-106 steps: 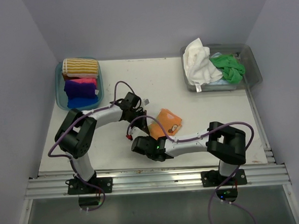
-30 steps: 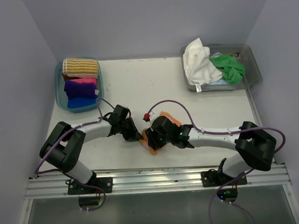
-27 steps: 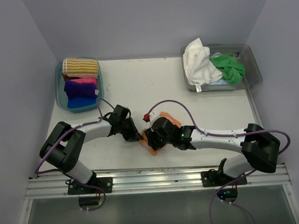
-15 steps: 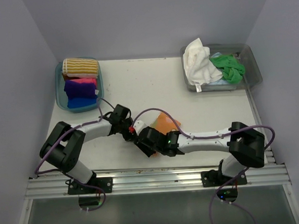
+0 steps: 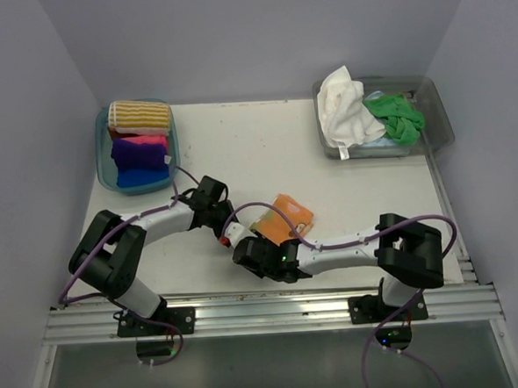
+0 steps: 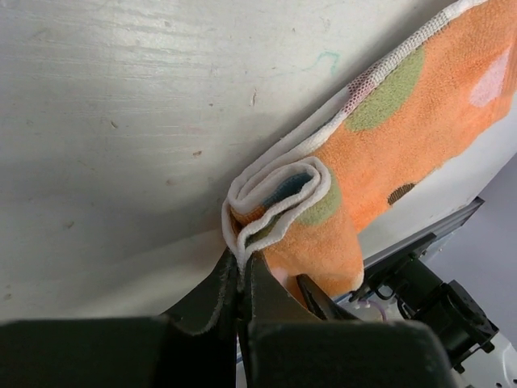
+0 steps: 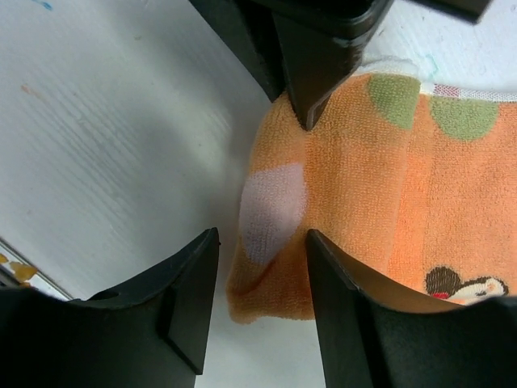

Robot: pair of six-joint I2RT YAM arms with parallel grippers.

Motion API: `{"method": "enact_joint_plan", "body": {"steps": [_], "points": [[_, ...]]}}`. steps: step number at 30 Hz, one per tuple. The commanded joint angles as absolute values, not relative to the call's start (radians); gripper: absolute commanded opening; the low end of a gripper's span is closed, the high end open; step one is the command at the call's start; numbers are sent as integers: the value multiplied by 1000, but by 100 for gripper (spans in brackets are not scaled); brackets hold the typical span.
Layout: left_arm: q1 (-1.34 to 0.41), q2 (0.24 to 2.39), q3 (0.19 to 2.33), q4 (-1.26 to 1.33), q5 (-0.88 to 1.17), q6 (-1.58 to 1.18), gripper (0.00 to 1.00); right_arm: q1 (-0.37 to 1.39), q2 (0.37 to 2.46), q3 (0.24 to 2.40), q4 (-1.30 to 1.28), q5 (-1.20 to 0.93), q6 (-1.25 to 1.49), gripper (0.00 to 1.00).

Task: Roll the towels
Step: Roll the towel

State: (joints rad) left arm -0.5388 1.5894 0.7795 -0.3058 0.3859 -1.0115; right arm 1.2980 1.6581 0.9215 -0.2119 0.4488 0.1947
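Near the front middle of the tabletop [image 5: 238, 142] lies the orange towel [image 5: 285, 215], one edge rolled into a small coil — the left pincer [image 6: 240, 275] is clenched on it. Opposite, the right pincer [image 7: 260, 238] stands spread over the towel's corner — gripping nothing.

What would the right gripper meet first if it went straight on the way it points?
Probably the orange towel, lying between the open jaws of the right gripper; the left gripper pinches it just beyond.

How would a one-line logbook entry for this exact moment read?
step: rolling orange towel | left gripper: shut, pinching the rolled end | right gripper: open over the towel's corner | roll: just begun
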Motion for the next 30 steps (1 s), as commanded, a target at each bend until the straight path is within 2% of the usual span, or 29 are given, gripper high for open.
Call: {"method": "enact_joint_plan", "body": {"steps": [1, 7, 12, 13, 14, 17, 21, 24, 25, 30], "points": [[-537, 1571, 789, -298, 439, -1022, 0, 1324, 1689, 896, -150, 576, 187, 49], [-529, 1571, 764, -279, 456, -1034, 0, 1339, 1712, 868, -121, 660, 215, 37], [-528, 1565, 765, -285, 453, -1031, 0, 1341, 1684, 856, -115, 707, 242, 11], [-528, 1565, 765, -285, 454, -1031, 0, 1342, 1669, 857, -124, 707, 245, 2], [-528, 1562, 767, -282, 456, -1023, 0, 1341, 1661, 859, -129, 703, 253, 0], [-526, 1551, 762, -282, 459, -1009, 0, 1330, 1618, 859, -127, 657, 255, 0], [-517, 1517, 744, -269, 469, -999, 5, 1264, 1563, 842, -115, 417, 273, 0], [-505, 1491, 727, -264, 499, -991, 13, 1177, 1520, 816, -81, 263, 296, 0], [-502, 1483, 724, -264, 502, -988, 20, 1139, 1513, 813, -77, 186, 299, 0], [-485, 1451, 716, -279, 514, -968, 35, 1054, 1529, 825, -89, 5, 316, 0]]}}
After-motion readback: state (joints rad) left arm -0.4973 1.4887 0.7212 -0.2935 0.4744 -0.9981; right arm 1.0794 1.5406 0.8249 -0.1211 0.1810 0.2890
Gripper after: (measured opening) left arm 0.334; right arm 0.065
